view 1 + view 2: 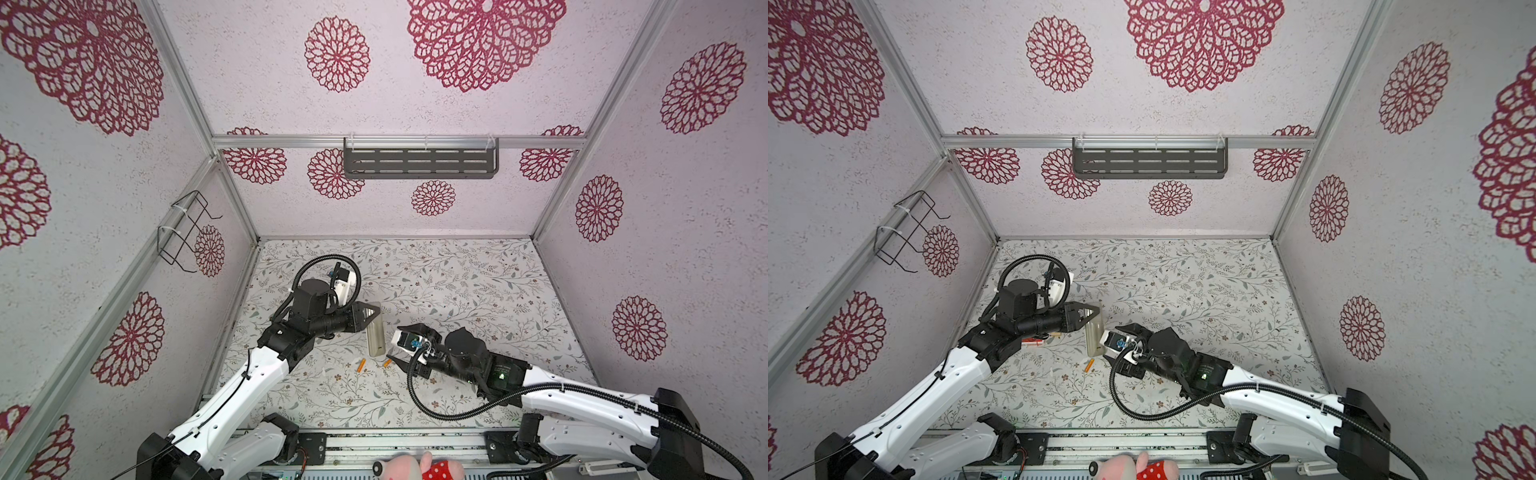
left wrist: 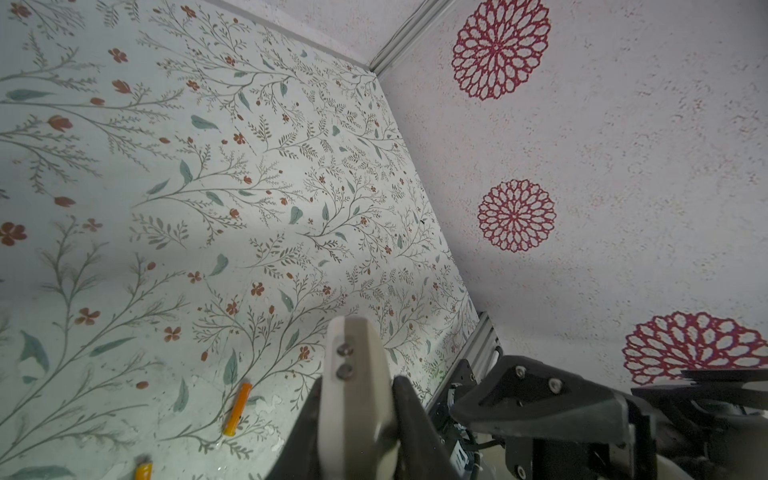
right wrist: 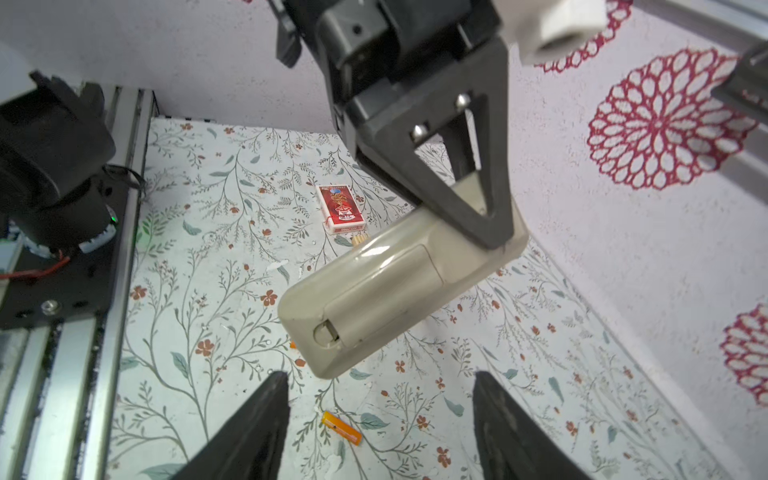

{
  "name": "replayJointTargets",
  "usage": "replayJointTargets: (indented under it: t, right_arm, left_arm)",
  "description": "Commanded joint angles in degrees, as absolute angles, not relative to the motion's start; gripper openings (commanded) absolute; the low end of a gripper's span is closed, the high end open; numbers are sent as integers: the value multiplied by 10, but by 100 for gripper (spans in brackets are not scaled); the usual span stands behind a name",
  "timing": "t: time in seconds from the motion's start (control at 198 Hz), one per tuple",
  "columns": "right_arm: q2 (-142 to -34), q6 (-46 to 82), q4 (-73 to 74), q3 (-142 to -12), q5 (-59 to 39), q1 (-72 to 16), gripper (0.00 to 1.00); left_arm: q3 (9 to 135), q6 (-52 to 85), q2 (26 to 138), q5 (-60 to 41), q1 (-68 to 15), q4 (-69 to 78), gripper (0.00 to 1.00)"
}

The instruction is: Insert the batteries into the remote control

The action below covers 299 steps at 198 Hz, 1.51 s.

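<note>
A floral table point(image 1: 457, 291) sits in a booth of pale walls point(image 1: 685, 187) printed with red rosettes. A grey shelf point(image 1: 419, 163) hangs on the back wall and a wire rack point(image 1: 185, 232) on the left one. The left gripper point(image 1: 373, 311) is clamped on the remote point(image 1: 376, 338), held clear of the table with its back up. The right gripper point(image 3: 380, 376) stands wide apart and empty, just beside the remote's free end. In a top view both batteries point(image 1: 360, 365) lie on the table near the remote; in a top view only one of the batteries point(image 1: 1088, 365) shows. Only the right wrist view shows the remote's closed cover and the whole red box point(image 3: 340, 208); an orange speck at the remote's edge there is probably a battery
</note>
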State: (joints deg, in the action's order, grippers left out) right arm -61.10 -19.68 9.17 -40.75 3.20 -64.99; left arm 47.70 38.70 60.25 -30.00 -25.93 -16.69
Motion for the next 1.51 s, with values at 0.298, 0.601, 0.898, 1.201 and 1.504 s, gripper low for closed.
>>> replayJointTargets:
  t: [0.298,0.601,0.898,1.201,1.504]
  right_arm:
    - [-648,-269,124,-441,68,-687,48]
    - [-661,-278,133,-441,78,-711,44]
    - [-663,-294,135,-439,107,-717,41]
    - [-661,-315,121,-438,119,-722,40]
    - [-657,-322,115,-436,126,-721,41]
  left_arm:
    - [457,417,591,-373,-243,-142,0]
    - [449,430,592,-388,-243,-135,0]
    - [447,437,598,-405,-243,-124,0]
    - [447,439,602,-412,-243,-122,0]
    - [444,451,601,-424,-242,-108,0]
